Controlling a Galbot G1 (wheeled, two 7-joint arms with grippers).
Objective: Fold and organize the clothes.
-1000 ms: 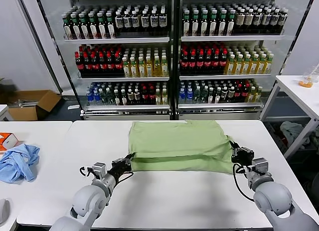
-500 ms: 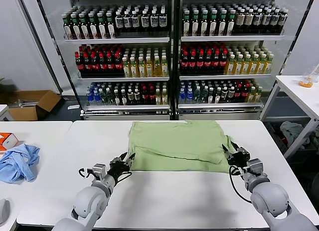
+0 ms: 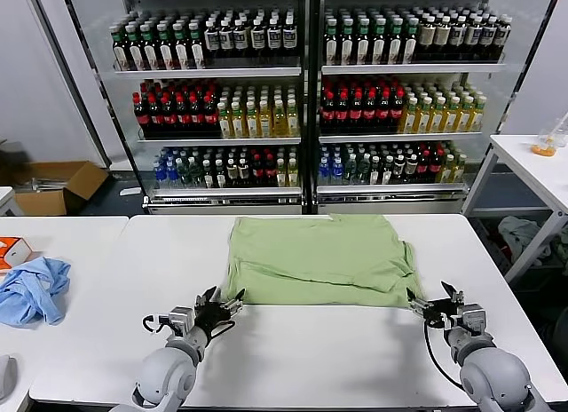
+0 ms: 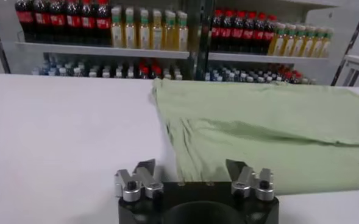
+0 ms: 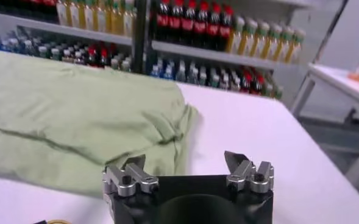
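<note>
The light green shirt (image 3: 318, 258) lies folded on the white table (image 3: 319, 350), its near edge doubled over; no buttons or print show. It also shows in the left wrist view (image 4: 270, 137) and the right wrist view (image 5: 69, 122). My left gripper (image 3: 220, 303) is open and empty, just in front of the shirt's near left corner; in the left wrist view (image 4: 191, 169) its jaws stand wide apart. My right gripper (image 3: 435, 299) is open and empty, just off the near right corner; it shows likewise in the right wrist view (image 5: 185, 163).
A light blue garment (image 3: 32, 288) and an orange box (image 3: 11, 250) lie on the adjoining table at the left. Shelves of bottles (image 3: 302, 83) stand behind the table. Another white table (image 3: 532, 163) stands at the right.
Both grippers have let go of the shirt's near edge, opened and drawn back toward me. The folded edge now lies flat on the table.
</note>
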